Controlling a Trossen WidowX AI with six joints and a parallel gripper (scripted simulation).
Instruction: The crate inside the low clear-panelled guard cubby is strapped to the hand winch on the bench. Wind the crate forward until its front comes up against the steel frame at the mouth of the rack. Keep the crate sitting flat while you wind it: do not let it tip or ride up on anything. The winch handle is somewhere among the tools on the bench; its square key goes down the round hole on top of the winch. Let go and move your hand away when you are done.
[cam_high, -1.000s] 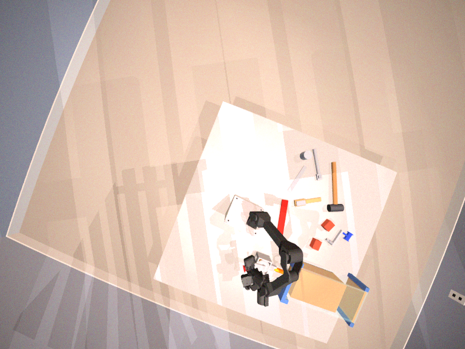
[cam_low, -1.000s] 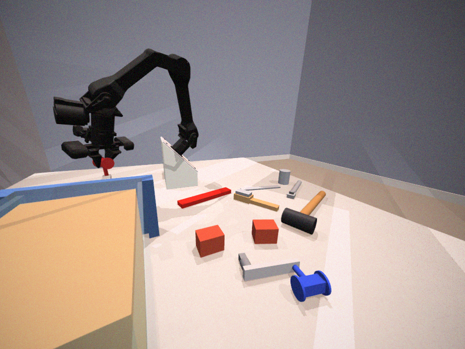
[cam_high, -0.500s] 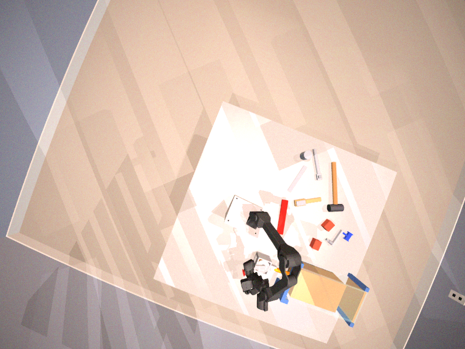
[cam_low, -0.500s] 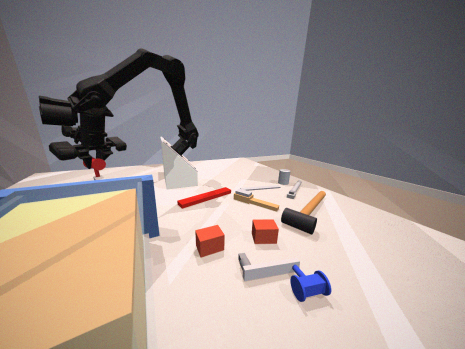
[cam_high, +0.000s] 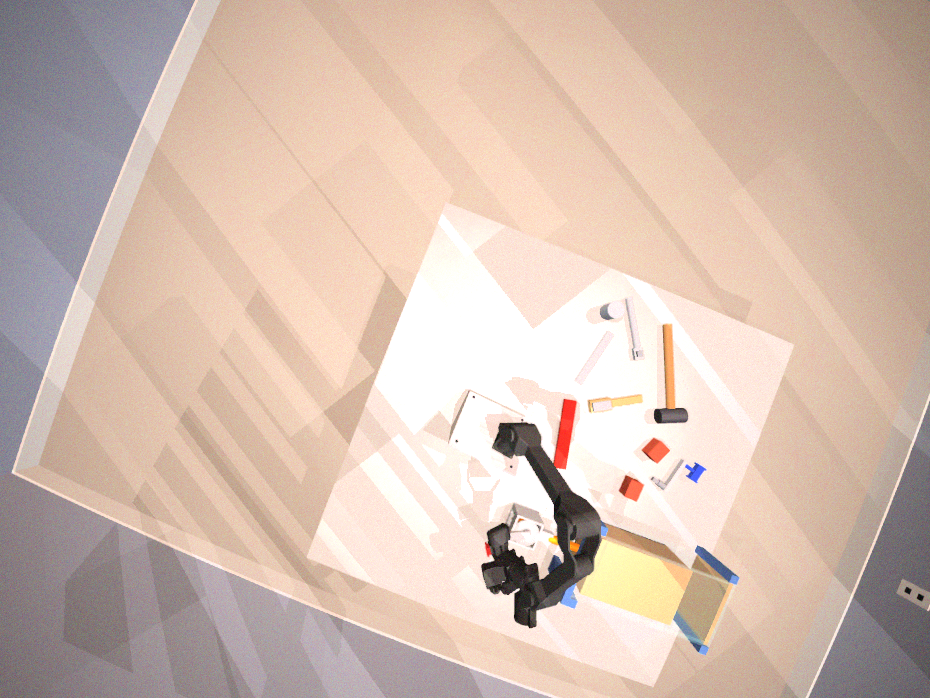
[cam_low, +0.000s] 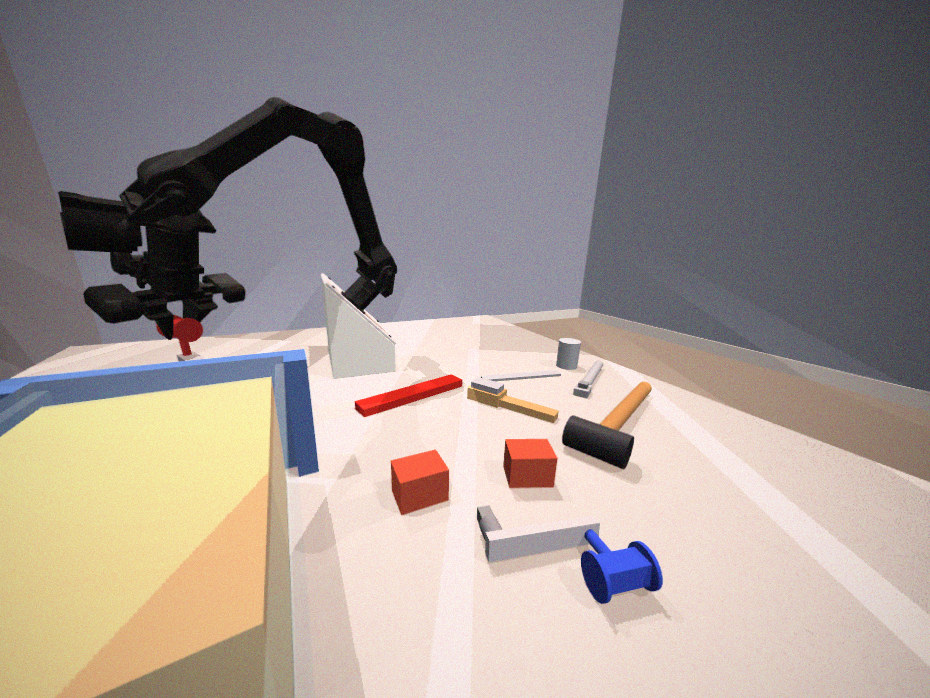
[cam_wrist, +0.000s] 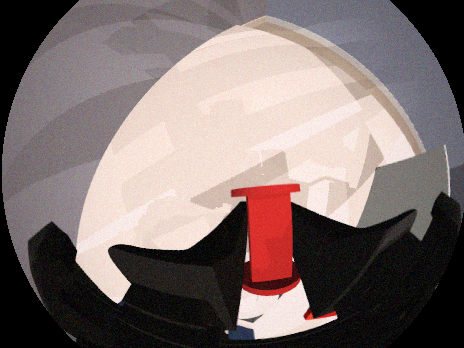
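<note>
My gripper (cam_high: 495, 554) (cam_low: 178, 321) (cam_wrist: 262, 206) is shut on the red grip (cam_high: 487, 549) (cam_low: 185, 329) (cam_wrist: 270, 235) of a crank handle, beside the winch (cam_high: 523, 524). A grey piece (cam_low: 185, 357) shows under the grip's red stem. The arm hides the key and the hole, so I cannot tell how the key sits. The yellow crate (cam_high: 634, 582) (cam_low: 150, 480) lies inside the clear-panelled cubby, looking flat. The blue frame (cam_high: 568, 598) (cam_low: 298, 413) stands at its mouth near the crate's front; the arm partly covers that gap. An orange piece (cam_high: 564, 543) shows between winch and crate.
A blue-gripped grey crank (cam_high: 694, 472) (cam_low: 619, 571), two red blocks (cam_high: 655, 450) (cam_high: 631, 488), a mallet (cam_high: 670, 375), a red bar (cam_high: 564, 434) and several other tools lie beyond the cubby. A white sloped stand (cam_high: 467, 420) (cam_low: 359, 345) is near the arm's far end.
</note>
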